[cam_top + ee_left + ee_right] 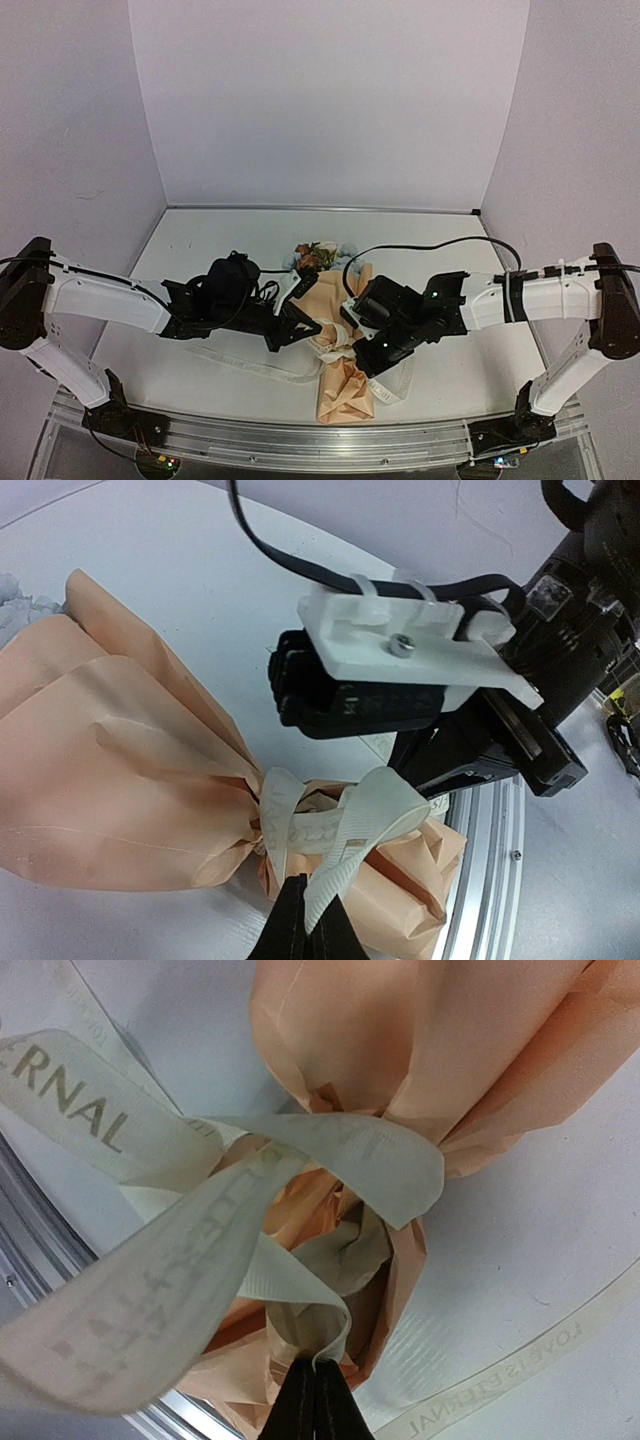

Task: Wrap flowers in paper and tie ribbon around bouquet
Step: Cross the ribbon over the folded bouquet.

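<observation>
knot half-formed, both strands pinched: where this can slip

the bouquet (335, 330) lies flat at the middle of the counter (200, 250), its flowers (318, 255) pointing away from me and its crumpled stem end near the metal rail (300, 440); the ribbon (330, 1155) circles the narrow waist of the paper (110, 780) in loose, overlapping loops, with slack tails lying on the counter to either side; my left end effector (305, 910) is pressed together on one strand just beside the waist; my right end effector (318, 1400) is pinching a fold of ribbon from the other side, and the two sit very near each other.

my worries, as judgement only: the loops look slack, so an uneven pull could slide the band off the waist towards the stem end and let the cone spring open; a hard pull might crush or tear the paper at the gather; the thin fabric could slip out of either pinch, and the crossing would fall apart; a sideways tug could drag the light bouquet towards the rail; with both wrists this close, a careless swing could knock them together or snag a tail.
</observation>
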Controlling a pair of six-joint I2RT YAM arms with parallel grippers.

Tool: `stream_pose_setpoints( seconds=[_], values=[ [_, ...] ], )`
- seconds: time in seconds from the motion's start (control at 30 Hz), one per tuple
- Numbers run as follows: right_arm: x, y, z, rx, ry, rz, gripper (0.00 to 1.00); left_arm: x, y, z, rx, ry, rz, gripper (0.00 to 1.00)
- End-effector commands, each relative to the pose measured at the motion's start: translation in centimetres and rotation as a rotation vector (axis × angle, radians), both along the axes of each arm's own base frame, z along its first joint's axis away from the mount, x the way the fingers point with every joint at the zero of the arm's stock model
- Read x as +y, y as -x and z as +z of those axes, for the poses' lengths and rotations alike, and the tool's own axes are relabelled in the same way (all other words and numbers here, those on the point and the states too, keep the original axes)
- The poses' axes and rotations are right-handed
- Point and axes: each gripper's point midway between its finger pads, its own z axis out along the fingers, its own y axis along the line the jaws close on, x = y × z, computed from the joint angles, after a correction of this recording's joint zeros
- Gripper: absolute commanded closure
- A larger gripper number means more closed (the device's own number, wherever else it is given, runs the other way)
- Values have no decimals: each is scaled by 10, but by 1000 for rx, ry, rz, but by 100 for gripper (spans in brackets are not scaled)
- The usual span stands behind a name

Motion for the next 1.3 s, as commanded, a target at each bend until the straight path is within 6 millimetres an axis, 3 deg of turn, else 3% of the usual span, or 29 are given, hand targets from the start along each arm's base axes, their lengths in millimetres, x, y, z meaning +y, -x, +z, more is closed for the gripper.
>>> stream_pose_setpoints(
  seconds=[0.0,0.17,0.3,0.4,0.6,0.9,1.27],
  values=[
    [17,-15,4,56,-111,-131,100,-8,-6,25,-46,71,-2,97],
    [27,-30,10,92,-186,-221,100,-8,-5,26,-41,71,-4,97],
    [45,-31,17,160,-234,-254,100,-6,-4,25,-44,65,-7,97],
    [47,-31,18,178,-240,-279,100,-4,-3,25,-47,62,-11,97],
    [39,-34,1,215,-202,-352,100,-4,-2,22,-48,45,-21,97],
    [29,-54,-14,169,-160,-424,100,-2,3,21,-49,33,-46,97],
    [30,-78,-11,68,-175,-441,100,10,25,1,13,-27,-60,94]
  ],
)
